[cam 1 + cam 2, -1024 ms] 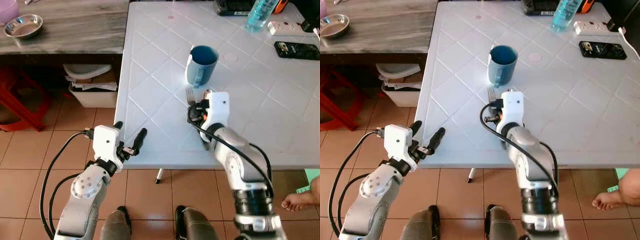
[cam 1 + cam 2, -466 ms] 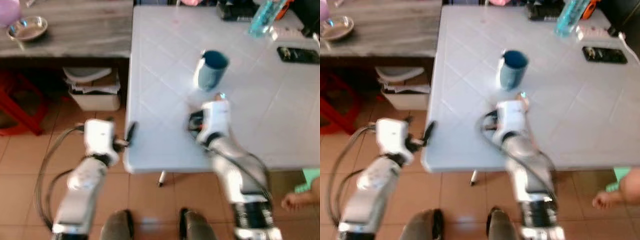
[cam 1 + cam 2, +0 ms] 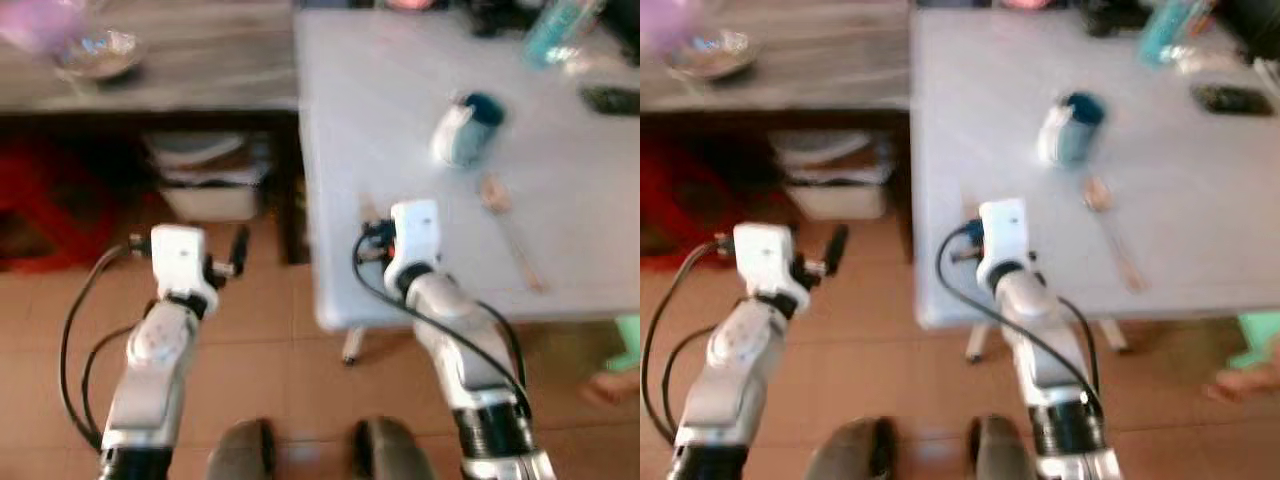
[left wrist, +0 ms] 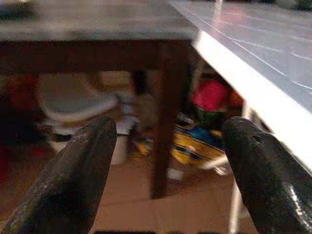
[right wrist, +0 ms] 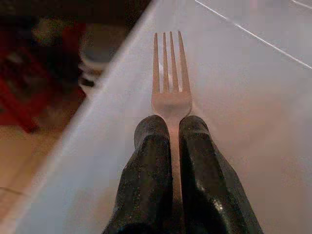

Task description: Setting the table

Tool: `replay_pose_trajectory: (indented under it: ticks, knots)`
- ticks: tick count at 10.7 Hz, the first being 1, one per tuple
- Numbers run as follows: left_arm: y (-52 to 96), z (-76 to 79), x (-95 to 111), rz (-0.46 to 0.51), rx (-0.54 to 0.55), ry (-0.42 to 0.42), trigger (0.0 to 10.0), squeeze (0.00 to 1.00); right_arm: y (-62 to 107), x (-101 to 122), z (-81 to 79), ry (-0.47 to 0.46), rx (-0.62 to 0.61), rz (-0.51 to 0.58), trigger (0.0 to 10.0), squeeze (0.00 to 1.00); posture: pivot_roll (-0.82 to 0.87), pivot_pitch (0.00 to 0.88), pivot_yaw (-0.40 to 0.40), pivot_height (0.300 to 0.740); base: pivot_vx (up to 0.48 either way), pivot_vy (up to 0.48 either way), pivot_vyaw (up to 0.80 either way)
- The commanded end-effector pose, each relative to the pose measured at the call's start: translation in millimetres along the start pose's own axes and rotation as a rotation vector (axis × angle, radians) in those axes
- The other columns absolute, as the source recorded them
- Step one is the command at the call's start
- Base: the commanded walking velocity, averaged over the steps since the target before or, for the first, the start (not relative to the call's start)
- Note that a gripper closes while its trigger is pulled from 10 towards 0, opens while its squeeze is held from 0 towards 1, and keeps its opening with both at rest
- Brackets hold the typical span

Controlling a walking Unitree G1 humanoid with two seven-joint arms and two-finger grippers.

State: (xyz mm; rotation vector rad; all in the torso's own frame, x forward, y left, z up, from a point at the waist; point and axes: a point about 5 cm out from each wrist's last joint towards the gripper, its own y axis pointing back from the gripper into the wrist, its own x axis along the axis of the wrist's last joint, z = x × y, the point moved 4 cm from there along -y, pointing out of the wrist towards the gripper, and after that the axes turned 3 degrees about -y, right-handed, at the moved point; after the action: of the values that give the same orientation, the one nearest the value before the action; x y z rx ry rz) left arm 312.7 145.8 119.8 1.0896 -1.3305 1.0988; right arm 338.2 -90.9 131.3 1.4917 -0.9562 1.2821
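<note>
Over the near-left corner of the white table [image 3: 560, 210], the right gripper [image 5: 170, 127] is clamped on one fork [image 5: 169, 73] by the neck, tines pointing forward and level, just picked up and being carried to the left. The blue mug [image 3: 466, 128] sits at 1 o'clock from it, and a spoon [image 3: 508, 232] lies just past at 2 o'clock; the fork was picked up from beside them. Left gripper [image 4: 165, 146] hangs off the table at 9 o'clock, fingers [image 4: 73, 180] apart, empty. Count: one fork, one spoon, one mug, one metal bowl [image 3: 98, 52] on the side counter. Views blurred
</note>
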Motion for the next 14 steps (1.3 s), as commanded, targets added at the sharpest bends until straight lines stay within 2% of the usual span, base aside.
replay_pose_trajectory:
  ticks: [1,3,6,14]
  knots:
    - [0.9,5.7,-5,-0.011,-0.012,0.01,10.0,0.0,2.8,-9,4.4,0.007,-0.005,-0.018,0.0,0.0,-0.05,0.174,0.018,0.74,0.0,0.442,0.0]
    - [-2.6,0.3,-2,0.004,0.006,0.003,10.0,0.0,2.5,-3,1.4,0.028,0.005,0.019,0.0,0.0,-0.05,0.171,0.02,0.74,0.0,0.422,0.0]
    - [-3.8,-2.1,-1,0.013,0.02,-0.009,10.0,0.0,2.1,4,4.4,0.039,-0.012,0.065,0.0,0.0,-0.05,0.172,0.023,0.74,0.305,0.365,0.0]
    - [-6.2,5.1,1,0.039,-0.001,-0.028,10.0,0.0,2.0,8,5.2,0.053,-0.013,0.096,0.0,0.0,-0.05,0.173,0.023,0.74,0.472,0.0,0.0]
